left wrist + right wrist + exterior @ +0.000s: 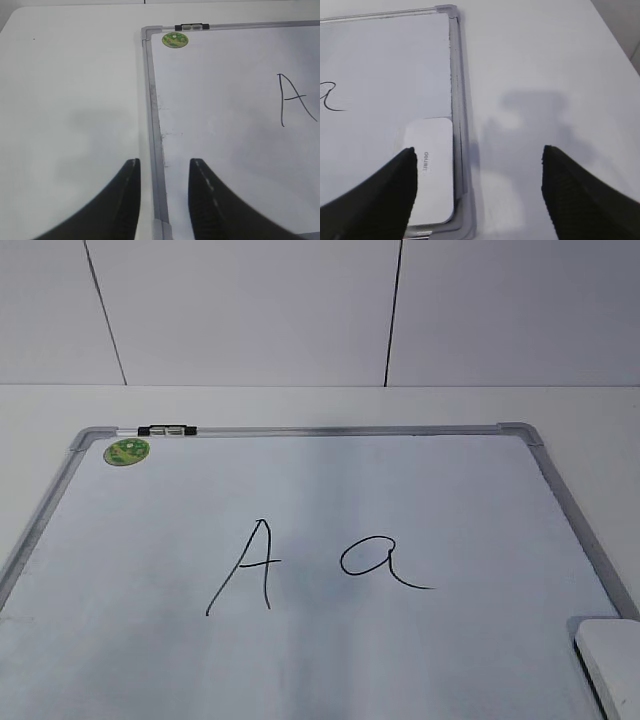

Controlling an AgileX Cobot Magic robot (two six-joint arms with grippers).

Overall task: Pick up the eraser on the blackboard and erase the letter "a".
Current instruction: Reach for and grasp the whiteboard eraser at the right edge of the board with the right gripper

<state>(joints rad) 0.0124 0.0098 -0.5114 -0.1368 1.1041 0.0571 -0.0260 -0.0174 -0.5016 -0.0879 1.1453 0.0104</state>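
Note:
The blackboard (330, 640) is a white board in a grey frame, lying flat on the table. The cursive letter "a" (378, 560) is drawn in black right of its middle; part of it shows in the right wrist view (329, 95). The white eraser (612, 660) lies on the board's near right corner, also seen in the right wrist view (434, 170). My right gripper (477, 157) is open above the frame's right edge, its left finger over the eraser. My left gripper (164, 167) is open, astride the board's left frame (155, 150).
A capital "A" (245, 565) stands left of the small letter. A round green sticker (127, 451) and a black clip (167, 429) sit at the board's far left corner. White table (545, 75) lies on both sides; a white wall is behind.

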